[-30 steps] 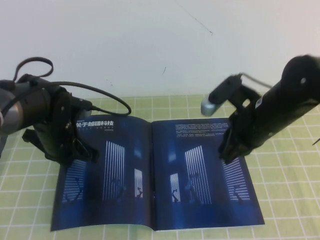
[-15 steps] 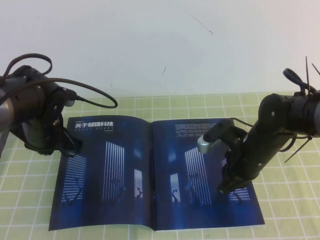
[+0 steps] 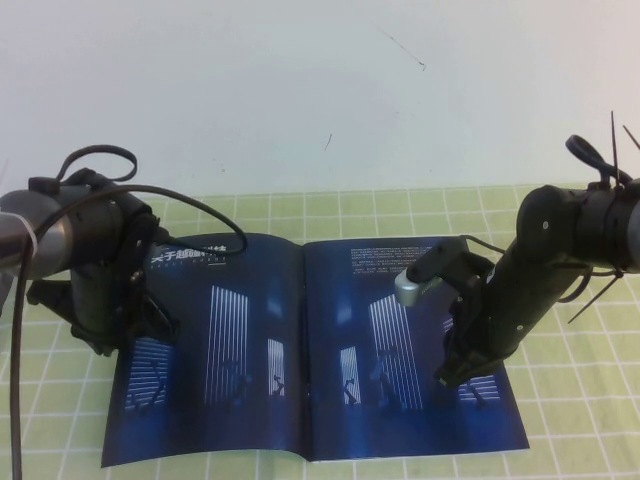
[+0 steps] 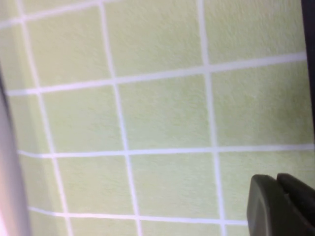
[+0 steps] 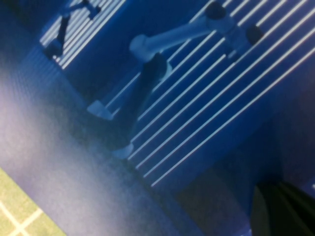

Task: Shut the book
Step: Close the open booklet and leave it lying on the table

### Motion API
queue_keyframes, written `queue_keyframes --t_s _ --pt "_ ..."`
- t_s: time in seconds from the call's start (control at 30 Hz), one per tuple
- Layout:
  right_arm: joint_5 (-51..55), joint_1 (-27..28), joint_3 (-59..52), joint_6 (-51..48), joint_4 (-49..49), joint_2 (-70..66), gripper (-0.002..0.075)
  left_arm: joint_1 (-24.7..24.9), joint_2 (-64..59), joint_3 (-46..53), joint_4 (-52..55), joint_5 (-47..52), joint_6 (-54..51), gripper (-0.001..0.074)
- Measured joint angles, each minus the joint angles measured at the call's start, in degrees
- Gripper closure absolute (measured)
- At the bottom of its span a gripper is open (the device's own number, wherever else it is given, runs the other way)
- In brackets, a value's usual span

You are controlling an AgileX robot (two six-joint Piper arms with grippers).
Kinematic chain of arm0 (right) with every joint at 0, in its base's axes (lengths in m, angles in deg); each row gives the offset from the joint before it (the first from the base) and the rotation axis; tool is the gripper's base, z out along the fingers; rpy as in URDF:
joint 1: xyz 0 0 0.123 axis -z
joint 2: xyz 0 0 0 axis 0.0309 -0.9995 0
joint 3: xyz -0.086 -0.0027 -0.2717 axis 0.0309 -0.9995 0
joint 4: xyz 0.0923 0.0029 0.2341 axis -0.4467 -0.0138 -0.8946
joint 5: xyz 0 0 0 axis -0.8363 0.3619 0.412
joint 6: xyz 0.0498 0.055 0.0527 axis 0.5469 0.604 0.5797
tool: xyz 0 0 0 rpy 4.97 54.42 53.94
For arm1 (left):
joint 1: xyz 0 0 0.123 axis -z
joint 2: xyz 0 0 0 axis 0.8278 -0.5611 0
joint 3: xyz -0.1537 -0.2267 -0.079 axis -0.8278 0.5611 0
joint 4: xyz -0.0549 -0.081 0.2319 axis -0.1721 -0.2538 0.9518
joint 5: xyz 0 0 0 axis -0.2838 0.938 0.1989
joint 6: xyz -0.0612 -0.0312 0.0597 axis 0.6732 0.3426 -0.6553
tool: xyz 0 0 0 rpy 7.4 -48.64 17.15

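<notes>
Open book [image 3: 300, 340]: it lies flat on the green gridded table [image 3: 580, 400], midway between the left and right edges and close to the near edge. Both dark blue pages face up, and the spine runs from the far side towards the near side.

Left gripper [image 3: 148, 322]: I hold it low at the outer margin of the left page, towards the table's left edge. In the left wrist view my left gripper [image 4: 283, 206] shows over bare green grid, and its fingers [image 4: 263, 206] lie together with only a thin seam between them.

Right gripper [image 3: 447, 376]: I point it steeply down at the right page, with the tip on the white-striped picture in the page's outer half. In the right wrist view my right gripper [image 5: 283, 211] shows just above the printed stripes, its fingers [image 5: 266, 211] likewise pressed together and holding nothing.

A black cable [image 3: 200, 215] loops from my left arm across the far left corner of the book.
</notes>
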Motion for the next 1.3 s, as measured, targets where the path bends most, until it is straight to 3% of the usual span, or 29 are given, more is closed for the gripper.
queue_keyframes --t_s 0.2,0.33,0.63,0.8,0.93,1.1,1.3 --pt "0.0 0.0 0.0 -0.1 0.0 0.0 0.0729 0.0 -0.2 0.0 -4.8 -0.5 -1.4 0.0738" --pt "0.0 0.0 0.0 -0.1 0.0 0.0 0.0729 0.0 -0.1 0.0 -15.1 -2.2 -7.9 0.0738" --pt "0.3 0.0 0.0 -0.1 0.0 0.0 0.0729 0.0 6.8 0.0 -52.9 -8.9 -38.8 0.0738" --pt "1.6 0.0 0.7 -0.9 1.6 0.1 0.0729 0.0 12.1 0.0 -64.2 -9.6 -53.0 0.0738" --pt "7.9 0.0 2.7 -0.1 10.4 1.7 0.0729 0.0 14.7 0.0 -65.0 -9.6 -57.2 0.0738" --pt "14.4 0.0 5.5 8.9 27.0 9.4 0.0729 0.0 19.3 0.0 -61.0 -7.8 -58.0 0.0738" --pt "16.0 0.0 5.7 18.6 36.3 23.0 0.0729 0.0 26.3 0.1 -47.2 -4.8 -49.4 0.0738"
